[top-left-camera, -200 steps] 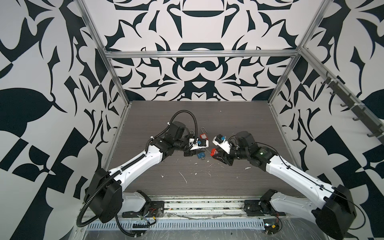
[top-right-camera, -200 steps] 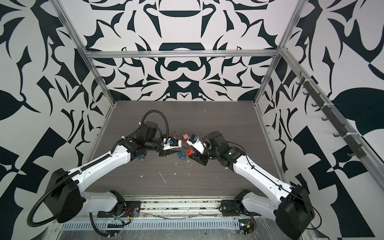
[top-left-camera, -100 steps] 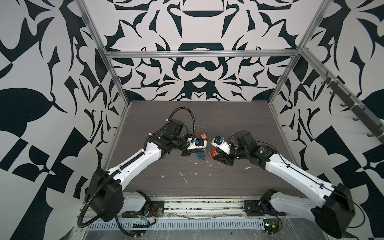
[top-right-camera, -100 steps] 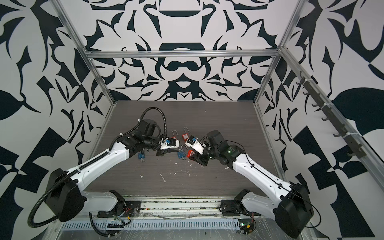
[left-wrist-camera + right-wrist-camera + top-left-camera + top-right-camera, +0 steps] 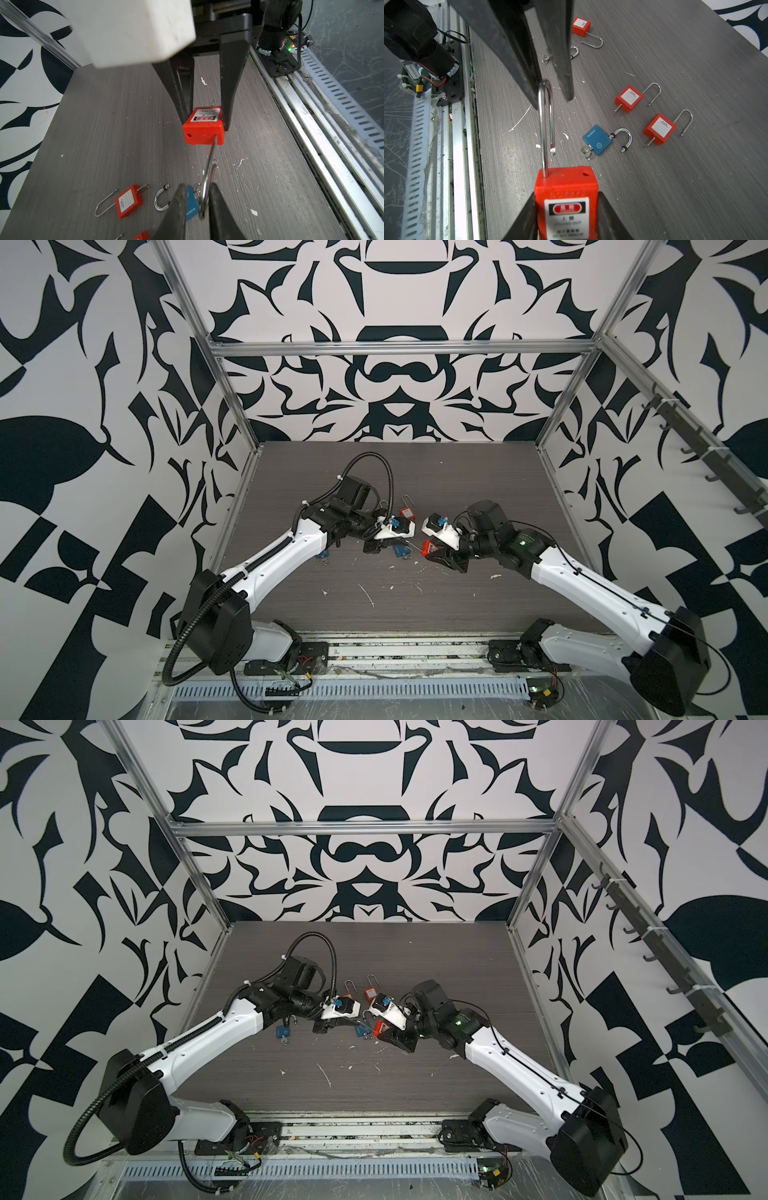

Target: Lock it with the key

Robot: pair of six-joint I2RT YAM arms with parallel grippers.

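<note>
You hold the red plastic padlock with the white warning label (image 5: 565, 182) by its body. It is clamped between the two black fingers of the right end effector (image 5: 204, 122). In both top views the padlock hangs above the grey wood-grain table (image 5: 675, 187), not touching it.

Its long steel shackle (image 5: 543, 124) points straight away from the body. The shackle is unlocked: the free leg ends above the body, out of its hole and turned aside from it.

The left end effector (image 5: 197, 187) stands at the bend of this shackle, with one black finger (image 5: 519, 62) on each side of the wire. The fingers are only a little apart. One seems to lie against the wire, while a thin gap shows on the other side, so the wire is not yet pinched.

At the bottom end of the body, a small piece of metal (image 5: 213, 102) sticks out. I cannot say surely that it is the key.

On the table, beside the held padlock's shackle, lies a blue metal padlock (image 5: 597, 140) with its shackle open and a silver key (image 5: 586, 152) in it. Beyond the blue one lie two smaller red padlocks with printed white labels (image 5: 629, 98) (image 5: 659, 128), both open.
</note>
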